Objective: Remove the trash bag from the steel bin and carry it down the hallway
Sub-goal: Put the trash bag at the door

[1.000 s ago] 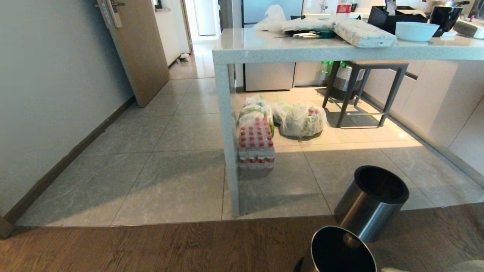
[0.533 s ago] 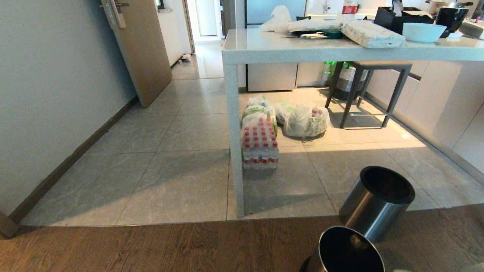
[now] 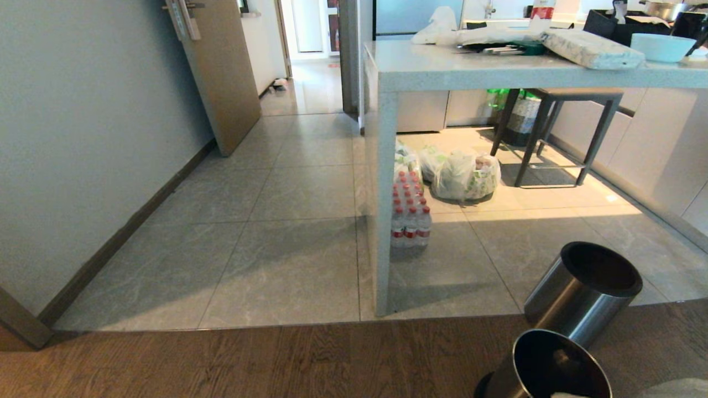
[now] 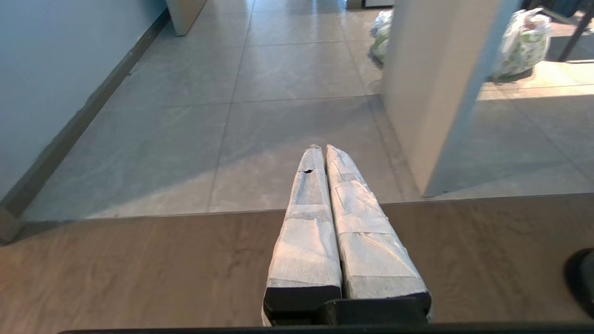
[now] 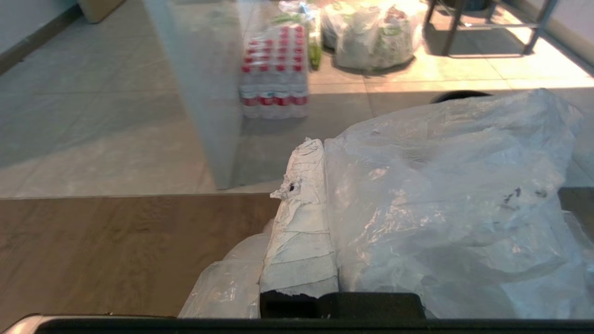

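The right gripper [image 5: 325,153] was pinched on the trash bag [image 5: 445,195], whose thin clear film draped over it and hid one finger; the left gripper [image 4: 321,149] was pressed together, holding nothing, above the wooden floor. The chief risk judged was the film slipping or tearing from so narrow a pinch, or the hanging bag snagging on the counter leg [image 3: 381,204] at the edge of the tiled floor. Two steel bins [image 3: 583,290] stood open at the wood-tile edge, apparently emptied. Obstructions toward the hallway [image 3: 310,83]: the counter leg, a pack of bottled water [image 3: 408,213] just beside it, grocery bags [image 3: 464,177] beyond, and a half-open door [image 3: 221,72] by the left wall.
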